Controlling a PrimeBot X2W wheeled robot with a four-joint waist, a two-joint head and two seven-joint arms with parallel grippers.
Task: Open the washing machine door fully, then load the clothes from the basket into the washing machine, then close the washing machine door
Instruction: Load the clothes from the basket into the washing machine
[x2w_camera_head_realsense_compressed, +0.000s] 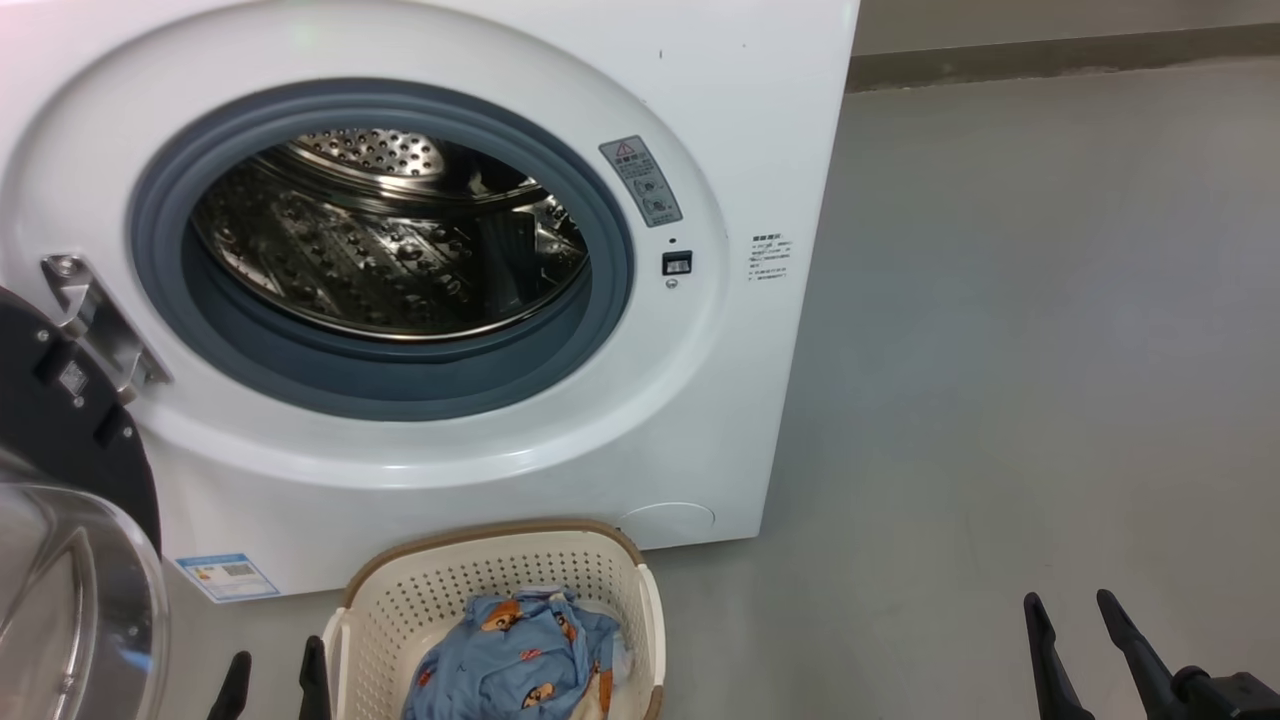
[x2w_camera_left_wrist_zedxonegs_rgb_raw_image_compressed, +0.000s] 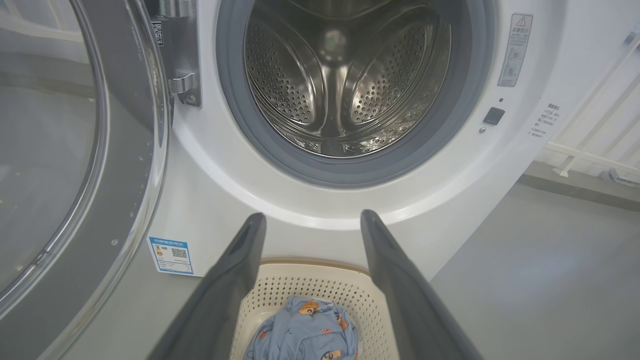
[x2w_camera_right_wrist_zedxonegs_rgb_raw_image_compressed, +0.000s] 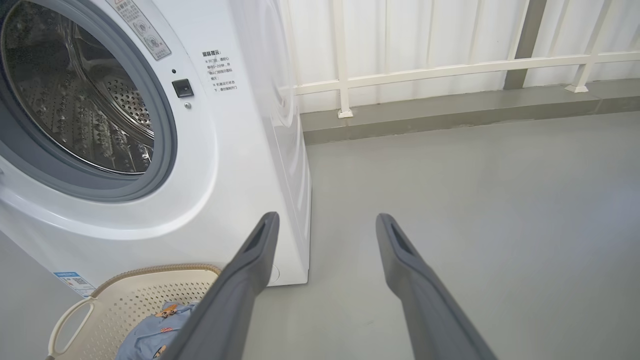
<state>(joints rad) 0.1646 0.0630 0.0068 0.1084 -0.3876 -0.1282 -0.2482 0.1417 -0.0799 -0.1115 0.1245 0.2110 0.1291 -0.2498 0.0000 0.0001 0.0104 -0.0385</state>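
The washer (x2w_camera_head_realsense_compressed: 500, 400) stands with its door (x2w_camera_head_realsense_compressed: 70, 520) swung wide at 9 o'clock in the head view – the drum (x2w_camera_head_realsense_compressed: 390, 230) is bare steel. The basket (x2w_camera_head_realsense_compressed: 600, 570) sits on the floor (x2w_camera_head_realsense_compressed: 1000, 350) at 6 o'clock, just before the washer, with the clothes (x2w_camera_head_realsense_compressed: 520, 660) heaped inside. The left gripper (x2w_camera_head_realsense_compressed: 272, 685) hangs at 7 o'clock beside the basket's edge, the right gripper (x2w_camera_head_realsense_compressed: 1070, 610) at 4 o'clock over bare floor – both have fingers spread, holding nothing.
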